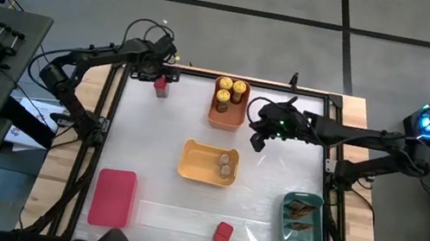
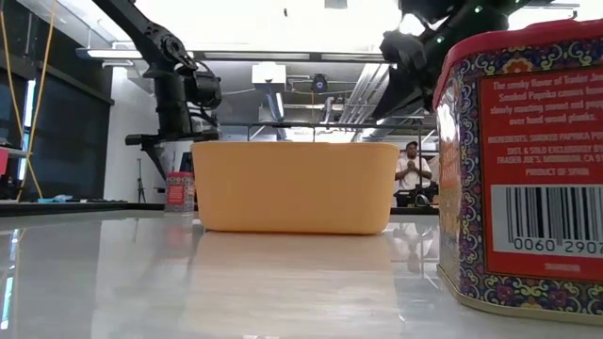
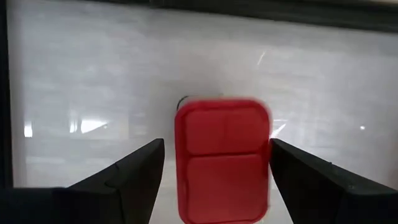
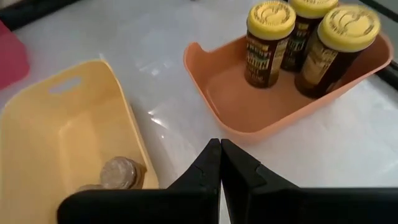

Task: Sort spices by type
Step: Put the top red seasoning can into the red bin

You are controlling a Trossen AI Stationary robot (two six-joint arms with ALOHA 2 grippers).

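Observation:
A red blocky tin (image 1: 161, 86) stands upright on the table at the far left corner. My left gripper (image 3: 216, 148) is over it, pointing down and open, with one finger on each side of the tin's red top (image 3: 222, 155). A second red tin (image 1: 222, 233) stands near the front edge and looms large in the low view (image 2: 528, 169). My right gripper (image 4: 221, 152) is shut and holds nothing. It hangs in the air to the right of the orange bin (image 1: 214, 116) with three yellow-lidded jars (image 4: 271, 40) and the yellow bin (image 1: 190, 162) with grey-brown jars (image 4: 119, 172).
A flat red bin (image 1: 114, 197) lies at the near left. A teal bin (image 1: 283, 224) holding brownish packets (image 1: 305, 213) sits at the near right. The middle strip of table in front of the yellow bin holds the second red tin. A person (image 2: 411, 174) stands in the room beyond the table.

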